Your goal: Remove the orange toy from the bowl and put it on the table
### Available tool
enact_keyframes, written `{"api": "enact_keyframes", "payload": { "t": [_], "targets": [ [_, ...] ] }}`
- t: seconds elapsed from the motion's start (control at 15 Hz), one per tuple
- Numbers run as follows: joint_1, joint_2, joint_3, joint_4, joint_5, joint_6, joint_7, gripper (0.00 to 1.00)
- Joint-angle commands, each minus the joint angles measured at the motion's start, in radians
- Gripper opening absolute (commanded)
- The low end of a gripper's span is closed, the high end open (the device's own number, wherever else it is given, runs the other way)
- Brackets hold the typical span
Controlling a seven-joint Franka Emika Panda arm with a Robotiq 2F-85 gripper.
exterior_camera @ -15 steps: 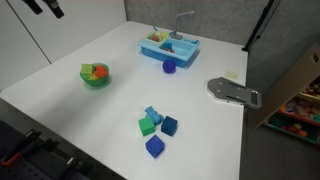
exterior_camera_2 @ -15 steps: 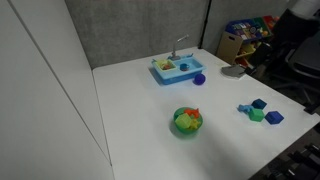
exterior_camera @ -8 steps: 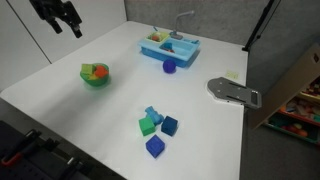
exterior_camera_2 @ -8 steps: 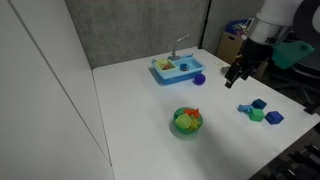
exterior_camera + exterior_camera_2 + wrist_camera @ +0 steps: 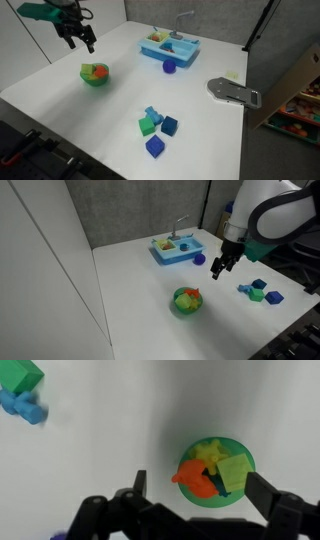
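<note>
The small green bowl (image 5: 96, 77) stands on the white table (image 5: 130, 100), also in the other exterior view (image 5: 187, 302). The orange toy (image 5: 193, 477) lies in the bowl (image 5: 216, 500) beside yellow-green pieces (image 5: 180, 297); it shows as an orange spot in both exterior views (image 5: 89, 71). My gripper (image 5: 80, 40) (image 5: 219, 268) hangs open and empty in the air above the table, up and to one side of the bowl. In the wrist view the two fingers (image 5: 198, 488) frame the bowl far below.
A light-blue toy sink (image 5: 168, 46) with a faucet stands at the back, a purple piece (image 5: 169, 67) in front of it. Blue and green blocks (image 5: 155, 125) lie together near the front. A grey flat tool (image 5: 233, 91) lies at the table's edge.
The arm has come in from the table's edge and moved toward the bowl, lowering somewhat. The bowl and blocks have not moved.
</note>
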Motion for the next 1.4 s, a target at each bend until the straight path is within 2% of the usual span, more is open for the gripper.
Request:
{"api": "enact_keyframes", "payload": {
  "t": [0.0, 0.27, 0.67, 1.33],
  "targets": [
    [0.026, 0.019, -0.025, 0.015, -0.001, -0.004, 0.000, 1.00],
    [0.037, 0.043, -0.035, 0.038, -0.015, -0.006, 0.009, 1.00],
    [-0.008, 0.168, -0.015, 0.130, 0.071, -0.043, -0.281, 1.00],
    [-0.014, 0.391, 0.007, 0.299, 0.032, -0.031, -0.494, 1.00]
  ]
}}
